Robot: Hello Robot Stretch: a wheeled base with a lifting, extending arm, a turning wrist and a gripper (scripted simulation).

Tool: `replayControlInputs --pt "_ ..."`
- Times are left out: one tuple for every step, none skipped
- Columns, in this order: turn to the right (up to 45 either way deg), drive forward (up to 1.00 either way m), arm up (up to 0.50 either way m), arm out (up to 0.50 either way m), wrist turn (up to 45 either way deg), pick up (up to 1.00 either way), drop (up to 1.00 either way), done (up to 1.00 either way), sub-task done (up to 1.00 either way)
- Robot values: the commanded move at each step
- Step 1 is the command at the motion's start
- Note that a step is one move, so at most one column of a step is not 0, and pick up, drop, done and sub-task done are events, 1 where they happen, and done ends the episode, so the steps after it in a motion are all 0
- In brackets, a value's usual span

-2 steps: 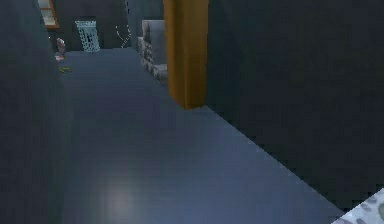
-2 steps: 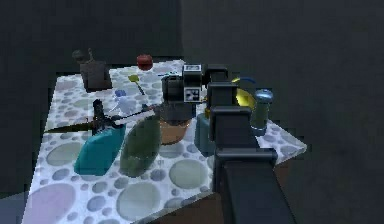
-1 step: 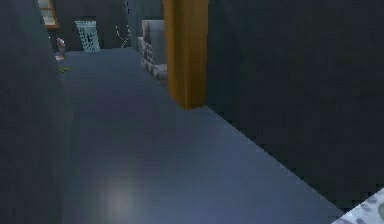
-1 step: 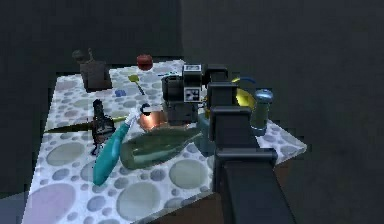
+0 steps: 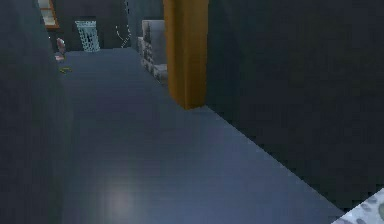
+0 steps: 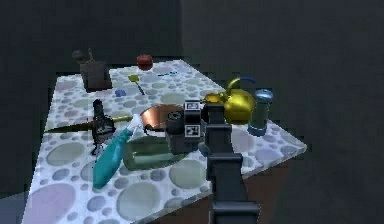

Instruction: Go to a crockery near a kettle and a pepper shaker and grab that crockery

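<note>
Hanging near gold kettle (image 6: 238, 105) on spotted table (image 6: 70, 155), arm side view: jaws, state can't tell; fwd view: orange pillar (image 5: 185, 50).

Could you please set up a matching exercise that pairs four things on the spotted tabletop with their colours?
Things:
1. kettle
2. spray bottle
3. small bowl at the far edge
4. round dish

Colours:
A. teal
B. copper brown
C. red
D. golden yellow

Pairs: 1-D, 2-A, 3-C, 4-B
</note>
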Motion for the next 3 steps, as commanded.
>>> replayControlInputs --pt "0.0 0.0 0.0 0.0 0.0 1.0 0.0 0.0 0.0" --pt "0.0 0.0 0.08 0.0 0.0 0.0 0.0 0.0 0.0" --pt "0.0 0.0 0.0 0.0 0.0 0.0 0.0 1.0 0.0"
